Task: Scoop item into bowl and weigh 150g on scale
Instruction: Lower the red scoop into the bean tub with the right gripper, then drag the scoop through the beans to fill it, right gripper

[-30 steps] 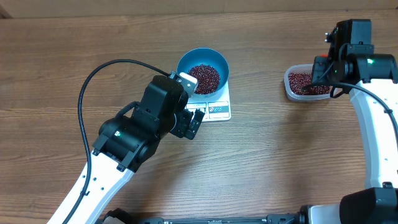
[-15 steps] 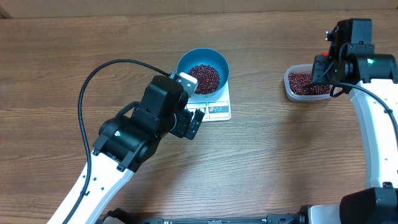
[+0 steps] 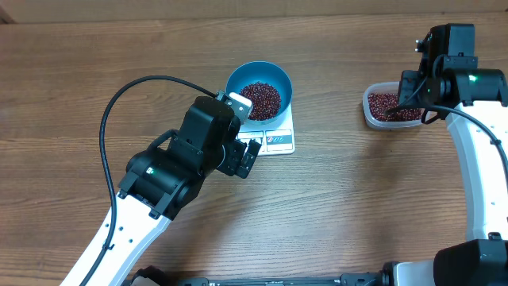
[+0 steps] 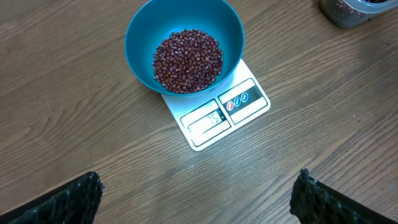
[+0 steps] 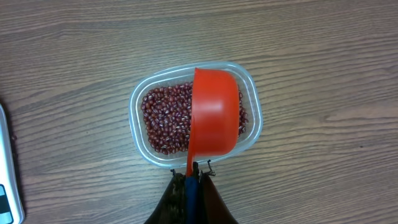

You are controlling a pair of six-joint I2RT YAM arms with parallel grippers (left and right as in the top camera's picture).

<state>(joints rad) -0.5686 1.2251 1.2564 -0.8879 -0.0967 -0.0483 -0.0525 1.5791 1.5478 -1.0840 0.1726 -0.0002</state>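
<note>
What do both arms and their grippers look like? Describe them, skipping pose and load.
The left arm and right arm both have white tubular links and boxy black joint housings. A black cable loops along the left arm. A small green light glows on the right arm's housing. The left gripper has black fingers with rough, textured pads. The right gripper has dark, tapered fingers.

A robot lab: cabled arms [image 3: 171, 171] at a wood-grain table [image 3: 341, 199].
</note>
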